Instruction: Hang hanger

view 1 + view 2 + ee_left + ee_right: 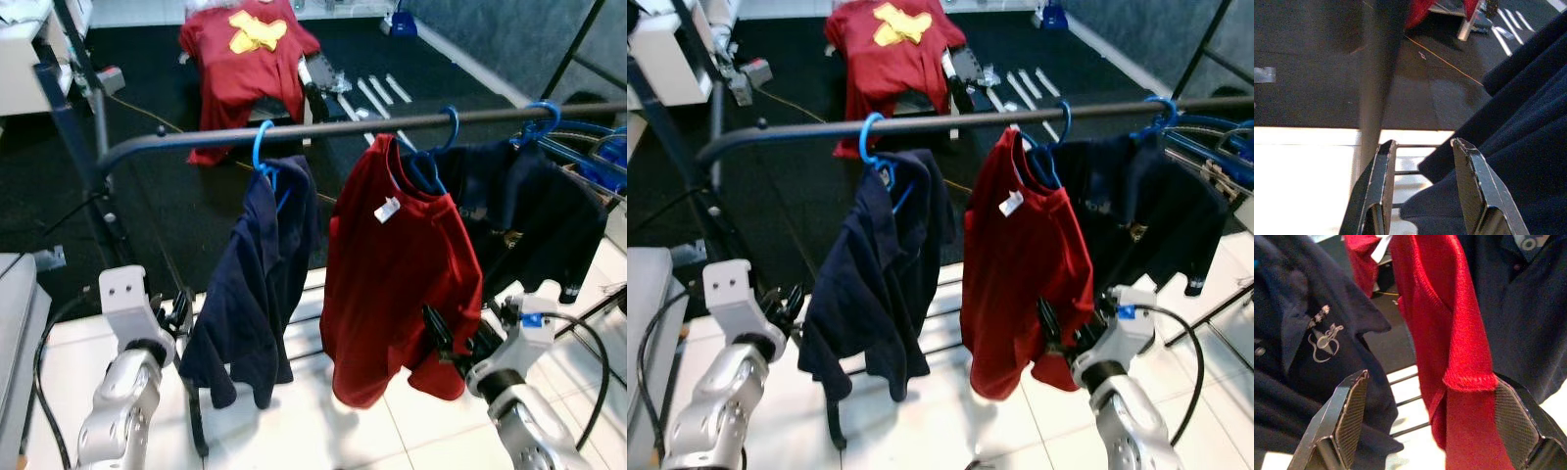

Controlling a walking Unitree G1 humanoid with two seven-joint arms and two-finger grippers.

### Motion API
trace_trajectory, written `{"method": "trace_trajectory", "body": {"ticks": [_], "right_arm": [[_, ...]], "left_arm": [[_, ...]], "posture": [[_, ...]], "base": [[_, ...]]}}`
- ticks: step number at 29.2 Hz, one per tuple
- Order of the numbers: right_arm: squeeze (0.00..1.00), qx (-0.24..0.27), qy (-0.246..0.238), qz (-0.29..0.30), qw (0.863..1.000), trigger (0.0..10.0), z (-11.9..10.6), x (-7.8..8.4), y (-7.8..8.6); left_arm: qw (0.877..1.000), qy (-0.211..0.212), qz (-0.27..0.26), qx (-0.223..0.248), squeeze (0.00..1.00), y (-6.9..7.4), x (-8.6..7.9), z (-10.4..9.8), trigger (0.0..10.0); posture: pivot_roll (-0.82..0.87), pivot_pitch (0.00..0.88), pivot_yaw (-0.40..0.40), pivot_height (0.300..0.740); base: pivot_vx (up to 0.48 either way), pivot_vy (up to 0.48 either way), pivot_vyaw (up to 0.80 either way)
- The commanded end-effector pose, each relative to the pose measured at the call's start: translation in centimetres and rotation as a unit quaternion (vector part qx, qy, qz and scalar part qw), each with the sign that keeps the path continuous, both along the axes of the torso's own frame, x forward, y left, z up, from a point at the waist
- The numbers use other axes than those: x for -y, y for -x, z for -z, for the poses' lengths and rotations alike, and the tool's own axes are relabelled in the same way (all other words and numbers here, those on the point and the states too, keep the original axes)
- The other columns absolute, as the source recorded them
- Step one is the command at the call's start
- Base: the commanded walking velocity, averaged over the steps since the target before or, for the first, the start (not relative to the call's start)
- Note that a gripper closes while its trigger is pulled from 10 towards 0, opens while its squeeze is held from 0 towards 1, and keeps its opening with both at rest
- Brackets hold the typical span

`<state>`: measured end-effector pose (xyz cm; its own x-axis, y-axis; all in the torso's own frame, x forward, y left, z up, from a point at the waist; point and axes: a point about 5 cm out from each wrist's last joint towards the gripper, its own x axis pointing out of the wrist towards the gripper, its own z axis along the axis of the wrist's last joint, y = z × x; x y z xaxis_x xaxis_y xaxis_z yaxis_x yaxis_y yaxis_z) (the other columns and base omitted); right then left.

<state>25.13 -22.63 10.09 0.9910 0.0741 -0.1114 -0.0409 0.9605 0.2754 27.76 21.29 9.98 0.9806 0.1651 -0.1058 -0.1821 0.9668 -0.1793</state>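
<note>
Red shirt [397, 264] on its blue hanger [431, 157] is already on the rail [323, 125], above the right gripper [1425, 421], which is wide open w/ the hem between its fingers. Left gripper [1422, 188] is also open, beside the navy shirt [255, 274]. Cloth is soft and light, probably slips; better to grasp the stiff hanger near the hook.

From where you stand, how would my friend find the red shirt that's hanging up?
Find the long dark rail running across the clothes rack. Three shirts hang from it on blue hangers; the red shirt is the middle one, between two navy shirts. It is the only red one on the rail, with a small white tag showing.
</note>
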Motion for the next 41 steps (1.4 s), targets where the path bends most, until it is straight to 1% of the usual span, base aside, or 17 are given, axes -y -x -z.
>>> {"method": "trace_trajectory", "body": {"ticks": [1, 5, 8, 9, 10, 11, 12, 13, 14, 15, 16, 17, 19, 28, 31, 37, 41], "right_arm": [[0.00, -0.012, 0.012, 0.007, 1.000, 10.0, 0.7, 0.3, 0.0], [0.00, -0.014, 0.015, 0.007, 1.000, 10.0, 0.7, 0.2, 0.0], [0.00, -0.013, 0.016, 0.009, 1.000, 10.0, 0.6, 0.2, 0.2], [0.00, -0.011, 0.016, 0.008, 1.000, 10.0, 0.5, 0.2, 0.7], [0.00, -0.011, 0.016, 0.008, 1.000, 10.0, 0.5, 0.2, 0.7], [0.00, -0.013, 0.020, 0.001, 1.000, 10.0, 0.5, 0.0, 1.6], [0.00, -0.013, 0.020, 0.001, 1.000, 10.0, 0.5, 0.0, 1.6], [0.00, -0.017, 0.019, -0.016, 1.000, 10.0, 0.5, -0.5, 2.7], [0.00, -0.017, 0.019, -0.016, 1.000, 10.0, 0.5, -0.5, 2.7], [0.00, -0.024, 0.016, -0.038, 0.999, 10.0, 0.8, -1.5, 4.5], [0.00, -0.024, 0.016, -0.038, 0.999, 10.0, 0.8, -1.5, 4.5], [0.00, -0.026, 0.009, -0.047, 0.999, 10.0, 0.9, -2.2, 5.7], [0.00, -0.025, 0.003, -0.052, 0.998, 10.0, 0.9, -2.6, 6.0], [0.00, -0.023, 0.020, -0.075, 0.997, 10.0, 0.6, -3.3, 5.4], [0.00, -0.029, 0.042, -0.098, 0.994, 10.0, 0.5, -3.7, 5.4], [0.00, -0.029, 0.029, -0.091, 0.995, 10.0, 0.3, -3.6, 5.7], [0.00, -0.028, 0.018, -0.084, 0.996, 10.0, 0.2, -3.6, 5.7]], "left_arm": [[1.000, -0.013, -0.004, -0.023, 0.00, 1.0, 0.4, 1.3, 10.0], [0.999, -0.030, 0.004, -0.021, 0.00, 1.4, 0.7, 1.3, 10.0], [0.999, -0.041, 0.025, -0.013, 0.00, 2.5, 1.2, 1.2, 10.0], [0.998, -0.037, 0.040, -0.016, 0.00, 3.3, 1.5, 1.5, 10.0], [0.998, -0.037, 0.040, -0.016, 0.00, 3.3, 1.5, 1.5, 10.0], [0.998, -0.031, 0.055, -0.020, 0.00, 4.1, 2.1, 1.8, 10.0], [0.998, -0.031, 0.055, -0.020, 0.00, 4.1, 2.1, 1.8, 10.0], [0.998, -0.019, 0.059, -0.022, 0.00, 4.9, 2.7, 2.0, 10.0], [0.998, -0.019, 0.059, -0.022, 0.00, 4.9, 2.7, 2.0, 10.0], [0.998, -0.010, 0.060, -0.021, 0.00, 5.7, 3.4, 2.2, 10.0], [0.998, -0.010, 0.060, -0.021, 0.00, 5.7, 3.4, 2.2, 10.0], [0.998, -0.006, 0.056, -0.019, 0.00, 6.0, 3.8, 2.1, 10.0], [0.998, -0.004, 0.053, -0.017, 0.00, 6.1, 4.0, 2.1, 10.0], [0.998, -0.002, 0.057, -0.011, 0.00, 5.7, 4.4, 1.5, 10.0], [0.997, 0.004, 0.078, 0.002, 0.00, 5.4, 5.1, 0.7, 10.0], [0.995, 0.019, 0.092, 0.012, 0.00, 5.0, 5.7, 0.1, 10.0], [0.994, 0.028, 0.108, 0.019, 0.00, 4.7, 6.0, -0.2, 10.0]], "posture": [[-0.03, 0.070, -0.061, 0.740], [-0.03, 0.079, -0.061, 0.740], [-0.03, 0.091, -0.058, 0.740], [-0.04, 0.098, -0.056, 0.740], [-0.04, 0.098, -0.056, 0.740], [-0.04, 0.105, -0.060, 0.740], [-0.04, 0.105, -0.060, 0.740], [-0.04, 0.107, -0.067, 0.740], [-0.04, 0.107, -0.067, 0.740], [-0.06, 0.116, -0.070, 0.740], [-0.06, 0.116, -0.070, 0.740], [-0.06, 0.120, -0.069, 0.740], [-0.07, 0.120, -0.067, 0.740], [-0.05, 0.131, -0.064, 0.740], [-0.06, 0.140, -0.062, 0.740], [-0.06, 0.148, -0.059, 0.740], [-0.06, 0.151, -0.055, 0.740]], "base": [[0.000, 0.000, 0.00], [0.000, 0.000, 0.00], [0.000, 0.000, 0.00], [0.000, 0.000, 0.00], [0.000, 0.000, 0.00], [0.000, 0.000, 0.00], [0.000, 0.000, 0.00], [0.000, 0.000, 0.00], [0.000, 0.000, 0.00], [0.000, -0.472, 0.00], [0.000, -0.472, 0.00], [0.000, -0.472, 0.00], [0.000, -0.480, 0.00], [0.000, -0.480, 0.00], [0.000, -0.472, 0.79], [0.000, -0.472, 0.79], [0.000, -0.472, 0.00]]}}
